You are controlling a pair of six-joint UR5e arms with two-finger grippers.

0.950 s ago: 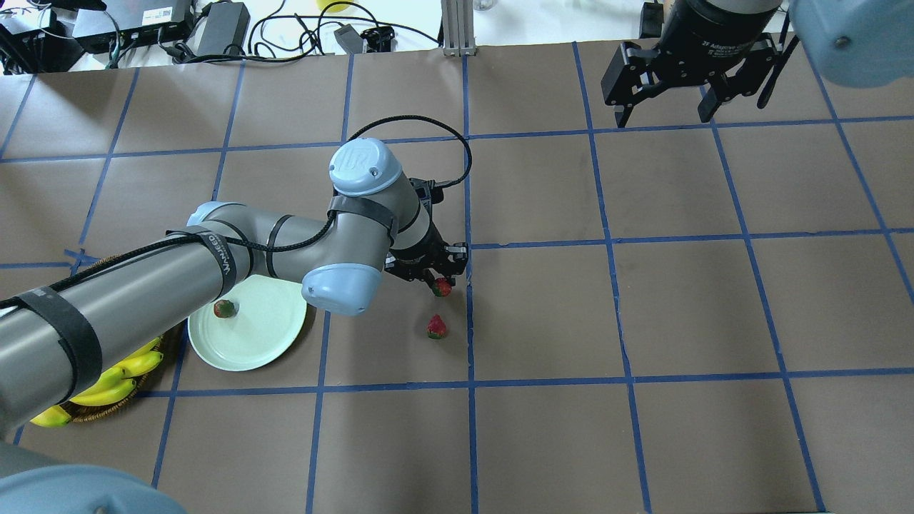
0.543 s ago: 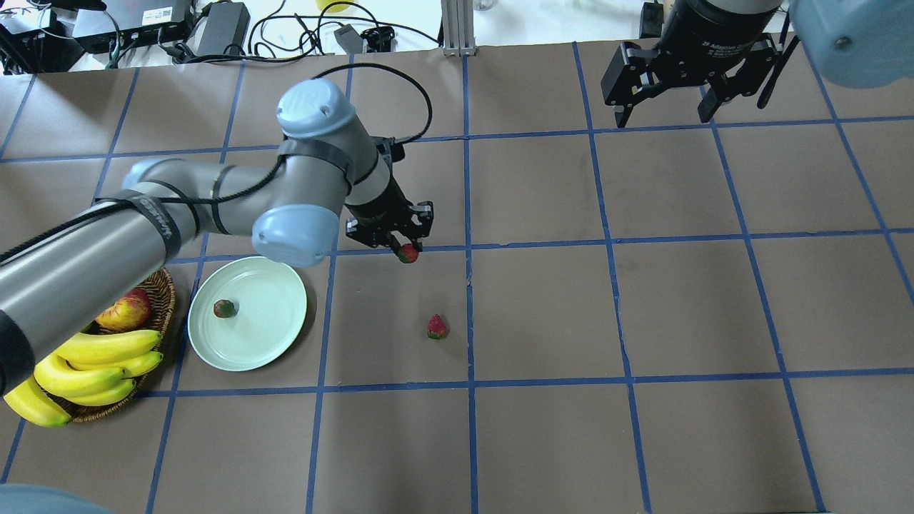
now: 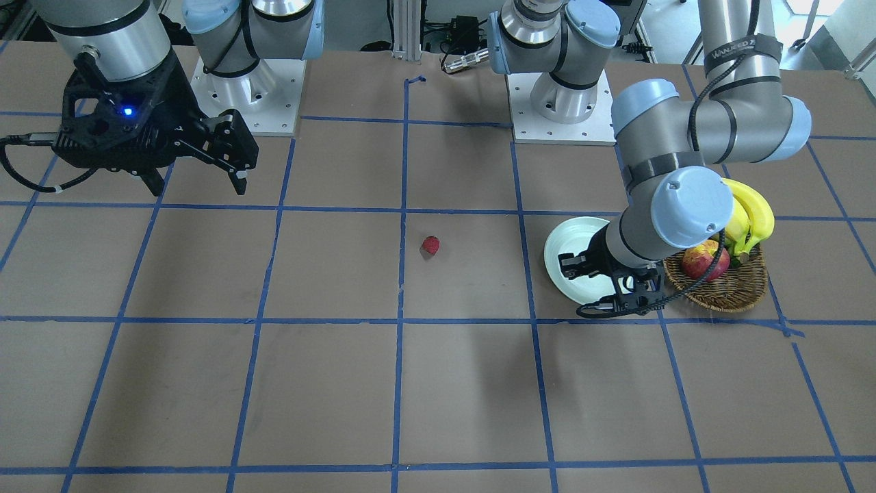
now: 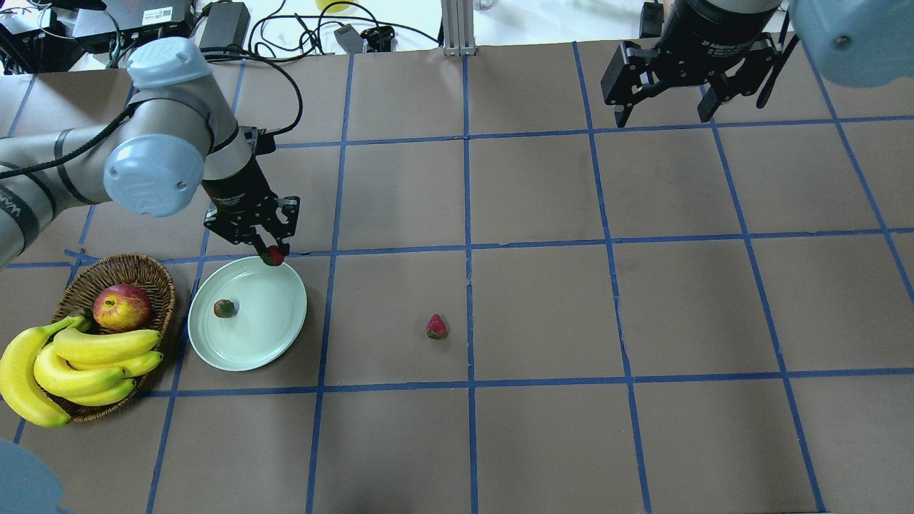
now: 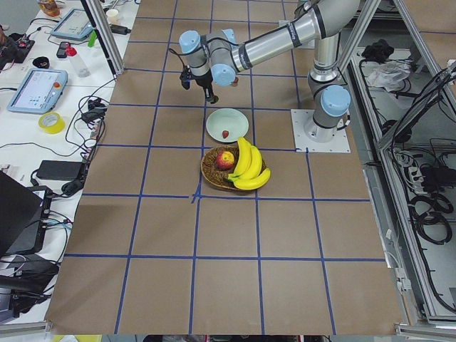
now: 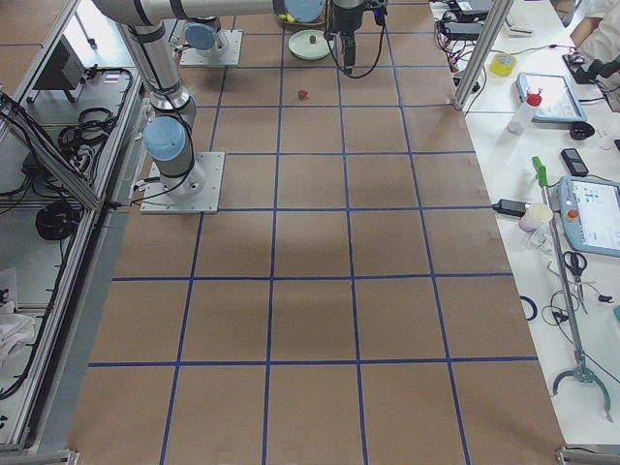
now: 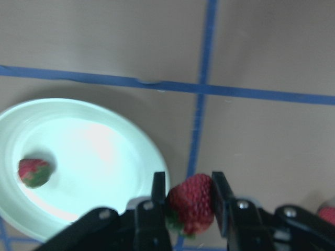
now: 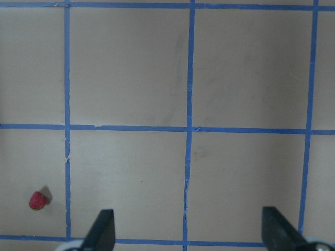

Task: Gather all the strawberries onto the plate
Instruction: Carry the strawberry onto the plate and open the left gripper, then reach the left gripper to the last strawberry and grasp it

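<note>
Overhead exterior view: the left gripper (image 4: 274, 251) sits in the left half of the frame, fingers clamped on one strawberry (image 4: 273, 255), which shows against the upper rim of the plate (image 4: 264, 343). How high it hangs above that rim I cannot tell. A second strawberry (image 4: 224, 308) lies on the plate, left of its middle. A third strawberry (image 4: 436, 326) lies on the brown table (image 4: 543, 442) near the centre of the frame, well apart from the plate and just left of a blue tape line (image 4: 469, 314).

Left of the plate, almost touching it, stands a basket (image 4: 153, 275) with an apple (image 4: 122, 306) and bananas (image 4: 86, 357).

Left wrist view: the two black fingers (image 7: 158, 191) pinch the clamped berry (image 7: 191, 203) at the bottom centre, with the pale plate (image 7: 104, 151) at lower left and the berry (image 7: 34, 172) on it near the left edge.

At the upper right of the overhead view the right gripper (image 4: 664, 118) hangs with its fingers spread wide and nothing between them. Its wrist view shows the loose berry (image 8: 37, 200) at lower left, far from its fingers (image 8: 102, 230).
</note>
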